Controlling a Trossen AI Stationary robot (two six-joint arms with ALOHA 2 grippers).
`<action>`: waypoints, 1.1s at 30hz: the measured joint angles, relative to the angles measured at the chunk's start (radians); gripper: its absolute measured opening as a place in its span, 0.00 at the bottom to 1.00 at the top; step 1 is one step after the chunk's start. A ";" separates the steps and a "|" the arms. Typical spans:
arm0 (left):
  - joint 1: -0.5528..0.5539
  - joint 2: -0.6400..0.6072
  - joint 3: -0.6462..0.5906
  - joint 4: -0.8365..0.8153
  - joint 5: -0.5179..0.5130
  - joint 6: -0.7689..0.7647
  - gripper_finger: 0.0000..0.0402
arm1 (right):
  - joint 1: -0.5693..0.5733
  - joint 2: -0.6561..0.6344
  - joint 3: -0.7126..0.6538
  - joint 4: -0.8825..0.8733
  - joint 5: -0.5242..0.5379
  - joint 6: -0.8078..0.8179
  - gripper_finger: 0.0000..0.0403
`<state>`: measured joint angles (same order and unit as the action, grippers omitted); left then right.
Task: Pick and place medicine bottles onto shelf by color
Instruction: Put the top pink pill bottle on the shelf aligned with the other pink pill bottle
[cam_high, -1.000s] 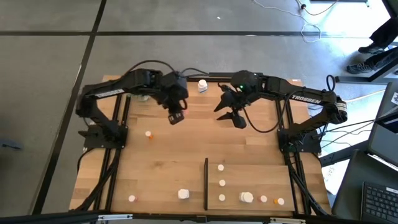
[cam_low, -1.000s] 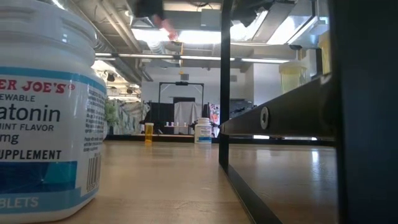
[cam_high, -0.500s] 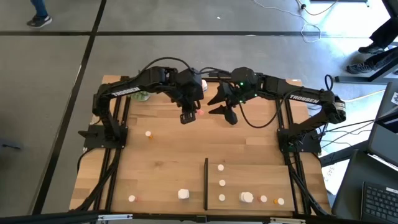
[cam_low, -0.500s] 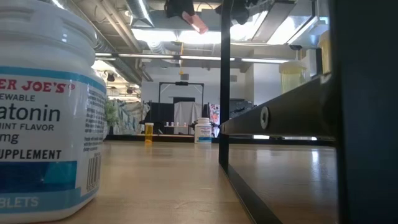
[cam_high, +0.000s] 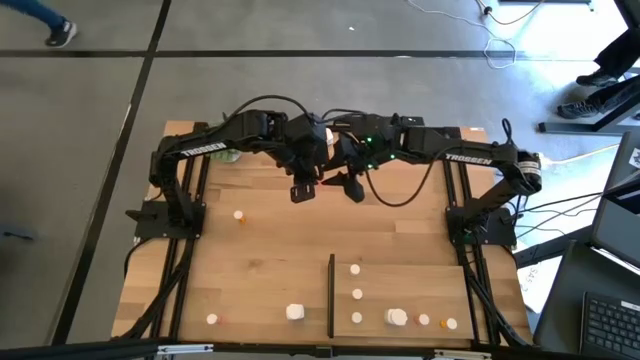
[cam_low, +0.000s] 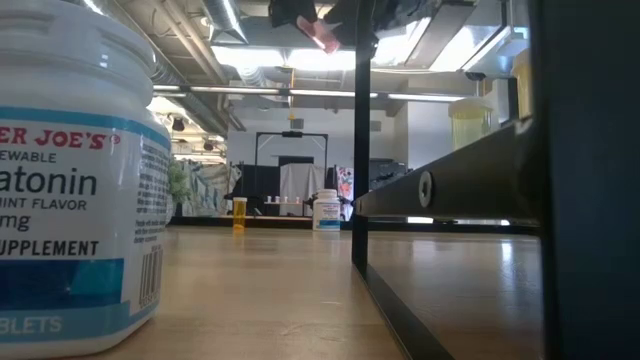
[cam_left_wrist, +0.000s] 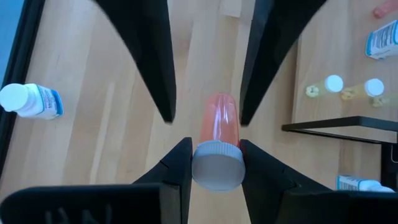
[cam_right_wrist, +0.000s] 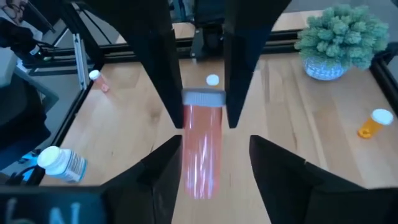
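Above the far middle of the table (cam_high: 260, 250), the two grippers meet tip to tip around one pink-red bottle (cam_high: 318, 181). The left gripper (cam_high: 305, 186) comes in from 10 o'clock and pinches the bottle just below its white cap, both fingers (cam_left_wrist: 180, 163) pressed against it, so the jaws stand only as wide as the bottle. In the left wrist view the cap (cam_left_wrist: 217, 165) sits between those fingers and the pink-red body (cam_left_wrist: 218, 121) points away toward the other arm.

The right gripper (cam_high: 345, 184) reaches in from 2 o'clock. Its fingers (cam_right_wrist: 163, 162) stand wide apart on either side of the bottle's free end, touching nothing. In the right wrist view the bottle (cam_right_wrist: 201, 146) hangs between them, cap (cam_right_wrist: 203, 97) at the far end in the left arm's fingers.

In the low view the bottle (cam_low: 324, 37) is high above the tabletop, tilted.

The shelf (cam_high: 420, 285) lies at 5 o'clock, its black strip (cam_high: 331, 295) on the inner side, with yellow bottles (cam_high: 356, 294) in a row and two orange ones (cam_high: 438, 322) near its front edge. A white bottle (cam_high: 326, 137) stands at 12 o'clock, an orange one (cam_high: 239, 215) at 9 o'clock, and more (cam_high: 294, 312) at 7 o'clock.
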<state>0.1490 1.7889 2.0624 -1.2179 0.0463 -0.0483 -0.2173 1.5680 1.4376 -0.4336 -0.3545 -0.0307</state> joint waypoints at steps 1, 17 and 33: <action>0.000 0.000 0.000 0.000 0.000 0.000 0.23 | 0.000 0.005 0.000 0.002 -0.003 0.001 0.47; 0.000 0.000 0.000 -0.005 -0.002 0.005 0.23 | 0.000 0.044 0.000 0.034 -0.042 0.000 0.39; 0.000 0.000 0.000 -0.005 -0.013 0.006 0.23 | 0.000 0.044 0.000 0.034 -0.042 -0.003 0.26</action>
<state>0.1493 1.7889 2.0624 -1.2224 0.0334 -0.0418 -0.2169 1.6119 1.4376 -0.3996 -0.3968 -0.0341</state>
